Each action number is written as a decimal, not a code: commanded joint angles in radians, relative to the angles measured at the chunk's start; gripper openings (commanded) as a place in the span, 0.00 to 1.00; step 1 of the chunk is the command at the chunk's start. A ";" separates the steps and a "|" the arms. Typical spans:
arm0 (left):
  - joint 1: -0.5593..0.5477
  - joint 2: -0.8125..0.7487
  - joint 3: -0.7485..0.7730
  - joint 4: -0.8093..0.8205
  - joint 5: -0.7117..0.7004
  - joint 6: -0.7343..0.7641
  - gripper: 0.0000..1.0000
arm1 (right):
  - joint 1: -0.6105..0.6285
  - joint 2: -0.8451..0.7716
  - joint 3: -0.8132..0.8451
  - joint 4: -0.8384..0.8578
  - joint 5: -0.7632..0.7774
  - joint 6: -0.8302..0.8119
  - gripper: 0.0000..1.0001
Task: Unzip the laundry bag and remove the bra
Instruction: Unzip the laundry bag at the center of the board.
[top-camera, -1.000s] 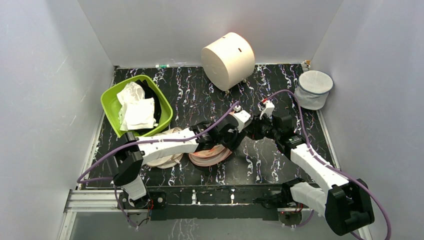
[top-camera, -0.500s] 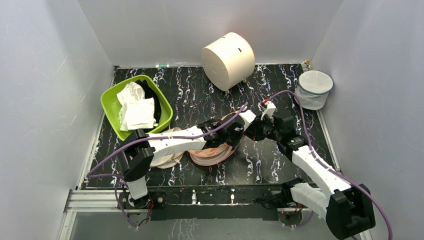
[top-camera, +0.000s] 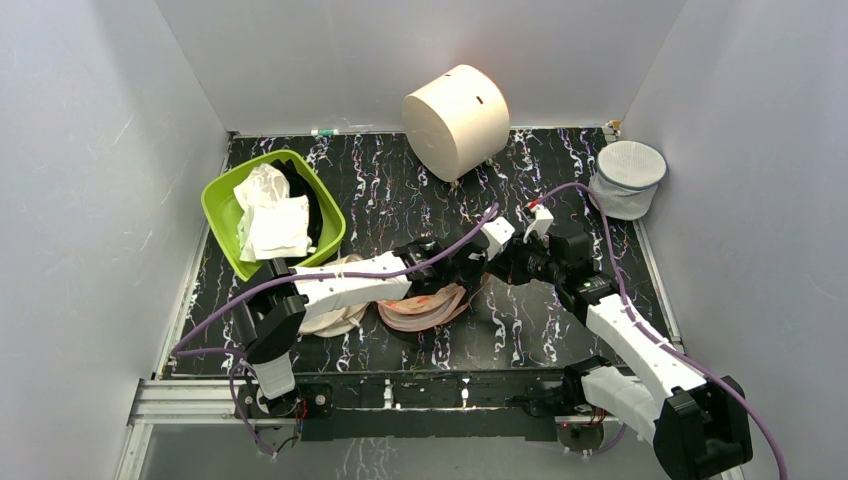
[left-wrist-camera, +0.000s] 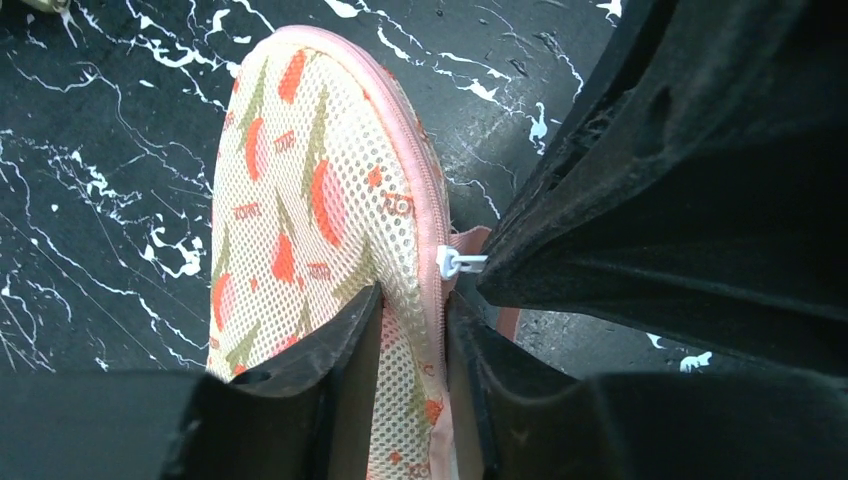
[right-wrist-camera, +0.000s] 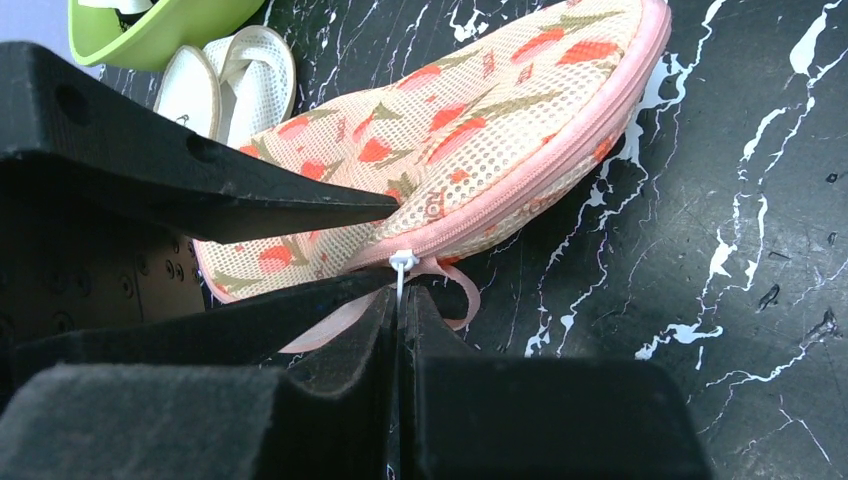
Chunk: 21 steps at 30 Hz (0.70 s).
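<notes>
- The laundry bag (top-camera: 425, 305) lies on the bench (top-camera: 390, 180) near the middle. The zipper looks closed along the rim that shows.
- The left tool (left-wrist-camera: 412, 320) is nearly closed, with the bag's mesh rim pinched between its fingers. This is probably to anchor the bag so it does not slide.
- The right tool (right-wrist-camera: 398, 300) is clamped tight on the white zipper pull (right-wrist-camera: 402, 262) at the bag's right end, placed to draw it round the rim.
- The bra is not visible and is presumably inside the bag, so the unzipping has barely begun.
</notes>
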 joint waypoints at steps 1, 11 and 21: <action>0.001 -0.032 -0.008 0.026 -0.025 0.031 0.22 | 0.000 -0.034 0.027 0.011 -0.014 0.018 0.00; 0.001 -0.201 -0.124 0.061 0.129 0.153 0.00 | -0.026 -0.008 0.099 -0.097 0.312 -0.001 0.00; 0.001 -0.170 -0.155 0.041 0.195 0.054 0.31 | -0.180 -0.025 0.123 -0.105 0.003 -0.068 0.00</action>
